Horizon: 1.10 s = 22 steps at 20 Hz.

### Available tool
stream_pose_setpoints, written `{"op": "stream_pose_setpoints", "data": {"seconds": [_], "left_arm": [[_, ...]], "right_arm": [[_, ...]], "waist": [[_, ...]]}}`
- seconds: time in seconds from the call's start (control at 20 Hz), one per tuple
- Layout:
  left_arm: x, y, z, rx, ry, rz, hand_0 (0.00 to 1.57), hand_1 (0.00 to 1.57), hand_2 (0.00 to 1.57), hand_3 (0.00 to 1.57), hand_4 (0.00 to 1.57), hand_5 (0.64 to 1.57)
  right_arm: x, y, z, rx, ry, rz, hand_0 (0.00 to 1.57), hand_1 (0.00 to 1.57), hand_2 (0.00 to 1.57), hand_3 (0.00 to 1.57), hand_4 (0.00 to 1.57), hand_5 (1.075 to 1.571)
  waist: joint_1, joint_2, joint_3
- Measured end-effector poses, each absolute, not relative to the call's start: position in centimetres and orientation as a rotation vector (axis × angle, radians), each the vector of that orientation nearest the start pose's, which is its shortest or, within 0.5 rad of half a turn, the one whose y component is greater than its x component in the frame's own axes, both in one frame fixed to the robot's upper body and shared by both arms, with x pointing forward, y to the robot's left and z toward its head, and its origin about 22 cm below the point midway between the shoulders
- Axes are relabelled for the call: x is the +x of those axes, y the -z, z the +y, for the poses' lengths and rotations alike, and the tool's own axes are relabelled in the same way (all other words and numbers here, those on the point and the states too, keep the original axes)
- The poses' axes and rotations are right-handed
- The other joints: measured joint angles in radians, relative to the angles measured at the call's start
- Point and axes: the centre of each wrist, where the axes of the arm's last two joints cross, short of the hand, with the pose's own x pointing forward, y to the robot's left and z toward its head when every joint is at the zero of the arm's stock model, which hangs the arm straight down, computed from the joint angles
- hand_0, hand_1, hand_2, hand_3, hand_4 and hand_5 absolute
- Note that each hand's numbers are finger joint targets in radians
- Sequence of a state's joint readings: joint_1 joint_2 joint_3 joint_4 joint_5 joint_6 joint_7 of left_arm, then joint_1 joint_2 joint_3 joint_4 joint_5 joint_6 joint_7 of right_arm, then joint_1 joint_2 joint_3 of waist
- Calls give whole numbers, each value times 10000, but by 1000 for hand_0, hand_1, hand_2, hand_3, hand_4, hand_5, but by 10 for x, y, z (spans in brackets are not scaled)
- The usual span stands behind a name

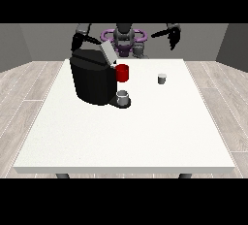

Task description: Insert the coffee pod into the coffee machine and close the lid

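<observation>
A black coffee machine [93, 79] stands on the left half of the white table [128, 132]. Its grey lid [107, 51] is tilted up and open. A small grey cup [123, 97] sits on the machine's base at its front. The small grey coffee pod [162, 78] stands upright on the table, right of the machine. The hand at the view's left [77, 40] hangs behind the machine's top, apart from it. The hand at the view's right [174, 36] is raised above the table's far edge, well behind the pod, holding nothing.
The machine's red pod holder juts from its right side, above the grey cup. The robot's torso [124, 39] is at the far edge. Bare tabletop stretches towards the near edge.
</observation>
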State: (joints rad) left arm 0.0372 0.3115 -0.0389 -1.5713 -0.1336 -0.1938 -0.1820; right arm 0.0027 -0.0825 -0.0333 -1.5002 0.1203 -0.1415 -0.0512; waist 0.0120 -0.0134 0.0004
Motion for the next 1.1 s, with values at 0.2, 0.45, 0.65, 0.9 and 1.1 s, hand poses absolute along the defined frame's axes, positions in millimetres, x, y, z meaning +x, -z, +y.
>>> {"op": "stream_pose_setpoints", "data": {"seconds": [0.2, 0.45, 0.65, 0.9, 1.1], "left_arm": [[251, -23, 316, 2118, 6130, -16060, 0, 0, 0, 0, 0, 1571], [278, -39, 336, 3001, 6669, -15480, 0, 0, 0, 0, 0, 1571], [295, -45, 345, 3756, 7259, -15007, 0, 0, 0, 0, 0, 1571], [310, -41, 353, 4265, 7869, -14353, 0, 0, 0, 0, 0, 1571], [322, -38, 357, 4557, 8339, -14027, 0, 0, 0, 0, 0, 1571]], "right_arm": [[249, 5, -242, -2931, -569, -15960, 0, 0, 0, 0, 0, 1571], [262, -6, -225, -2491, -745, -16267, 0, 0, 0, 0, 0, 1571], [270, -12, -216, -2319, -840, -16484, 0, 0, 0, 0, 0, 1571], [277, -17, -203, -2052, -1005, -16453, 0, 0, 0, 0, 0, 1571], [286, -22, -198, -1892, -924, -16543, 0, 0, 0, 0, 0, 1571]], "waist": [[-404, 411, -4], [-855, 950, -5], [-1199, 1467, -5], [-1446, 1904, -7], [-1438, 2236, -8]]}}
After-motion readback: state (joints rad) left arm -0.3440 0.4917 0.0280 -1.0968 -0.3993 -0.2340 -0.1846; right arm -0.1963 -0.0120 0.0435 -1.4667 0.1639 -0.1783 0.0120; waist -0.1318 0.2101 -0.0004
